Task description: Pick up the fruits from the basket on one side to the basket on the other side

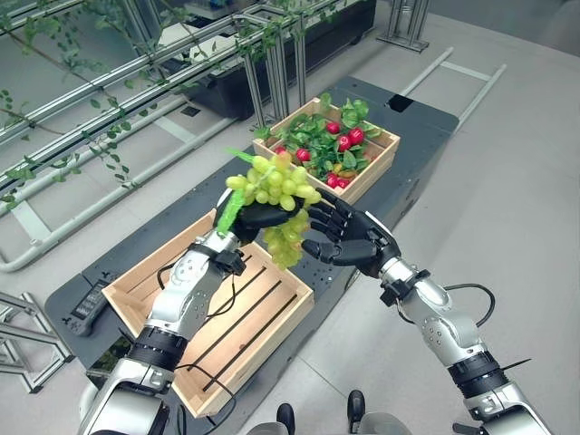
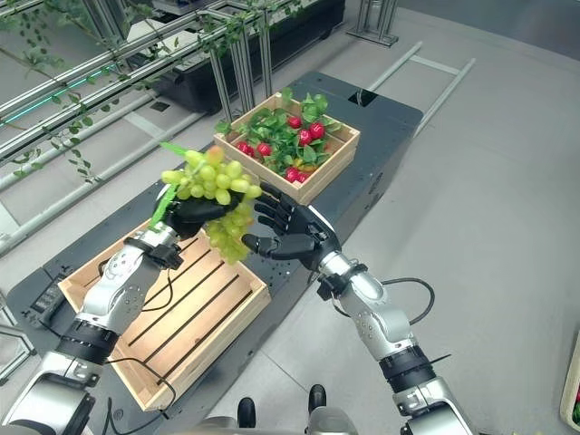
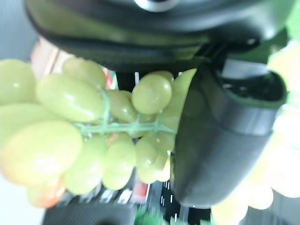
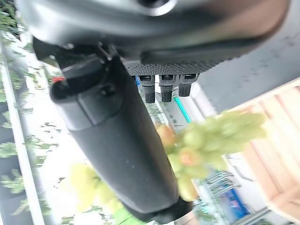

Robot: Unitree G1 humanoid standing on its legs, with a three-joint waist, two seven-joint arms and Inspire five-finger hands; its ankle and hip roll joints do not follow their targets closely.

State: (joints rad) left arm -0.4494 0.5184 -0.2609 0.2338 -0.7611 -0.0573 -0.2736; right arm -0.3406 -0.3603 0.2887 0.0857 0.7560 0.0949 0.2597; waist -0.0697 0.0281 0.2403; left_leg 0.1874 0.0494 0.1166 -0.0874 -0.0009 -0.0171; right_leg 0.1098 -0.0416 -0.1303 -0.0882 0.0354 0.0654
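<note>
Bunch of pale green plastic grapes held aloft over the dark grey counter, at the inner corner of the empty light wooden slatted crate and well short of the far wooden crate full of leaves and red fruits. Left hand cupped beneath, fingers curled round the bunch. Right hand just beside it, fingers spread and relaxed, clamped on nothing. Best lowered steadily into the empty crate, dangling cluster first, then released. Long axis roughly crosswise, green stem end towards the left, a lobe hanging down.
</note>
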